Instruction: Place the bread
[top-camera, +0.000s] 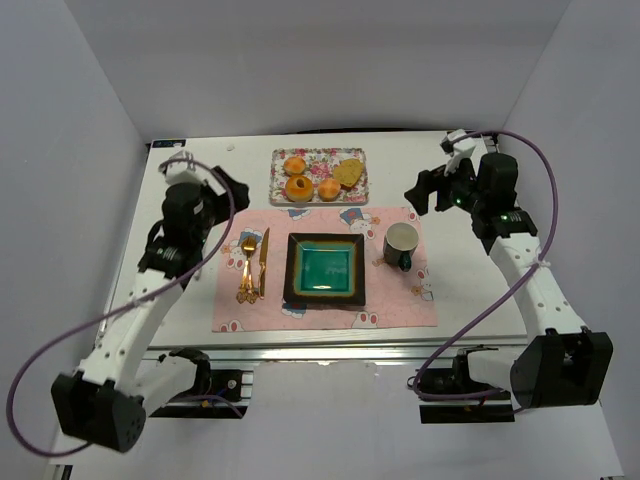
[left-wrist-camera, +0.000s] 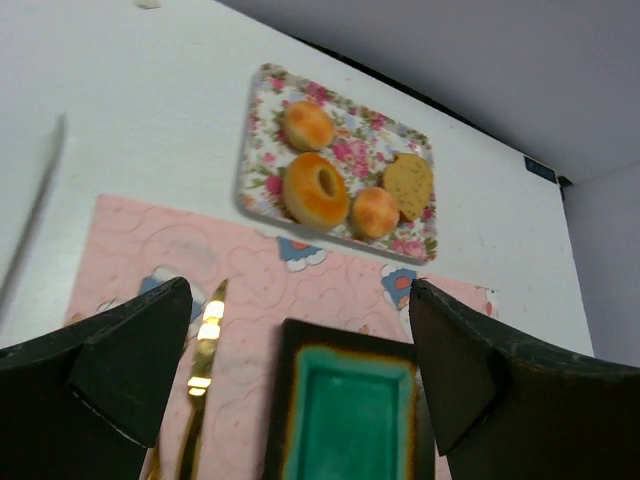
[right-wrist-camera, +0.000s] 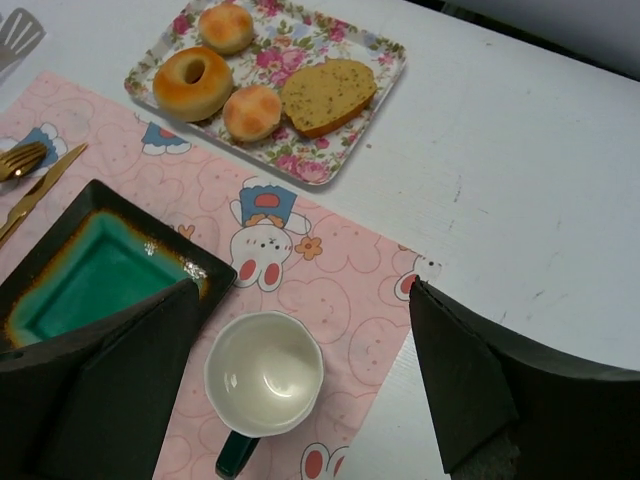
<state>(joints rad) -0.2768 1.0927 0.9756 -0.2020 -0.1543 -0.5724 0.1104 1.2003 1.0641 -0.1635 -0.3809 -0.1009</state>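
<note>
A floral tray (top-camera: 354, 190) at the table's back holds two round buns, a ring-shaped bun (top-camera: 298, 187) and a slice of brown bread (top-camera: 347, 172). The slice also shows in the left wrist view (left-wrist-camera: 408, 185) and the right wrist view (right-wrist-camera: 328, 94). A square green plate with a dark rim (top-camera: 325, 271) sits empty on a pink placemat (top-camera: 400, 300). My left gripper (top-camera: 232, 192) is open and empty, raised left of the tray. My right gripper (top-camera: 428, 190) is open and empty, raised right of the tray above the cup.
A cup with a white inside and a dark handle (top-camera: 400, 243) stands right of the plate on the mat. A gold fork (top-camera: 245, 268) and knife (top-camera: 263, 262) lie left of the plate. Grey walls close in the white table on three sides.
</note>
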